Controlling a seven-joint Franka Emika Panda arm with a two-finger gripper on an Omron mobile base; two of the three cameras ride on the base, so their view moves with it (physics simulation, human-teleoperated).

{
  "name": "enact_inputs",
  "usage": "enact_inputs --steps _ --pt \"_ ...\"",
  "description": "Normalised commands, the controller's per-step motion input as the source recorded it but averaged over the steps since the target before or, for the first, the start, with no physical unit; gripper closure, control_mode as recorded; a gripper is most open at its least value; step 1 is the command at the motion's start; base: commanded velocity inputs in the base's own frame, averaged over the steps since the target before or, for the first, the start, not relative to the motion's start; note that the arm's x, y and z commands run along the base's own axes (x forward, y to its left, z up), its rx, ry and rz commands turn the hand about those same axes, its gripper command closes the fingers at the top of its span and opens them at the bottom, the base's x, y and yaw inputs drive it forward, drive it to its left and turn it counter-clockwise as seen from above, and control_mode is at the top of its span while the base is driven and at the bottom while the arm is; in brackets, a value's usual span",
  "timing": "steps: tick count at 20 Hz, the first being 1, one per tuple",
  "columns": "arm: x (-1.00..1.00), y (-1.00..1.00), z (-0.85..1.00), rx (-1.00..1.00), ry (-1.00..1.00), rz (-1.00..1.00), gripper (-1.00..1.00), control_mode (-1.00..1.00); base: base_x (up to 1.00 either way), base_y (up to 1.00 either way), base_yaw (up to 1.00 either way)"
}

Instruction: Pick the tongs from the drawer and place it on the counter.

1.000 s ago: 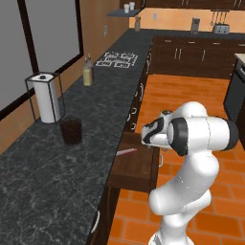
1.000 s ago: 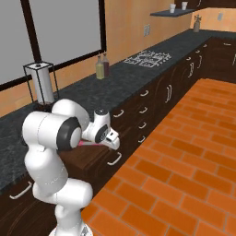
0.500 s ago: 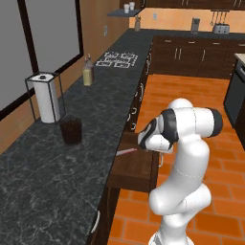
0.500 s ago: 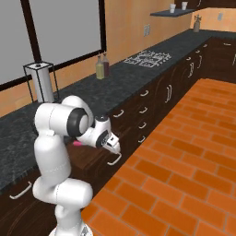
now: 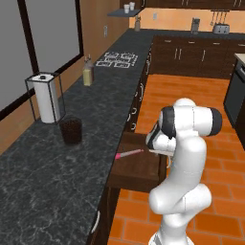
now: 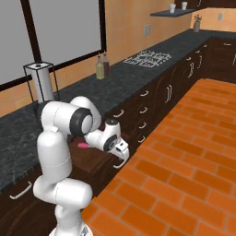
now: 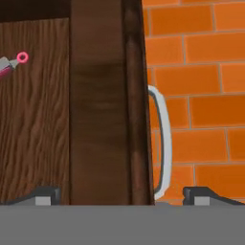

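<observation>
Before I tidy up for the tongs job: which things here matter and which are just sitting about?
Job: tongs, open drawer, counter, gripper over the drawer front, fingers apart.
Lying about: paper towel holder, dark cup, bottle.

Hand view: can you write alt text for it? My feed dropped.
Looking down on the open dark brown wooden drawer, the end of the thin pink tongs lies on its floor at the upper left. The drawer's curved silver handle hangs over the orange tiled floor, with the open gripper straddling the front panel.
</observation>
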Motion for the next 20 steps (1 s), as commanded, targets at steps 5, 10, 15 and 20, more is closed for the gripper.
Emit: enact_inputs --steps 5,10,15,20 --pt "-0.05 -1.0 -0.12 0.0 0.22 0.0 -1.0 -1.0 0.0 0.0 0.0" --pt "-0.01 -1.0 -0.07 0.0 0.08 0.0 -1.0 -1.0 0.0 0.0 0.0" --pt "0.0 -1.0 -0.28 0.0 0.08 0.0 -1.0 -1.0 0.0 0.0 0.0" --pt "-0.01 -0.92 0.01 0.0 0.02 0.0 -1.0 -1.0 0.0 0.0 0.0"
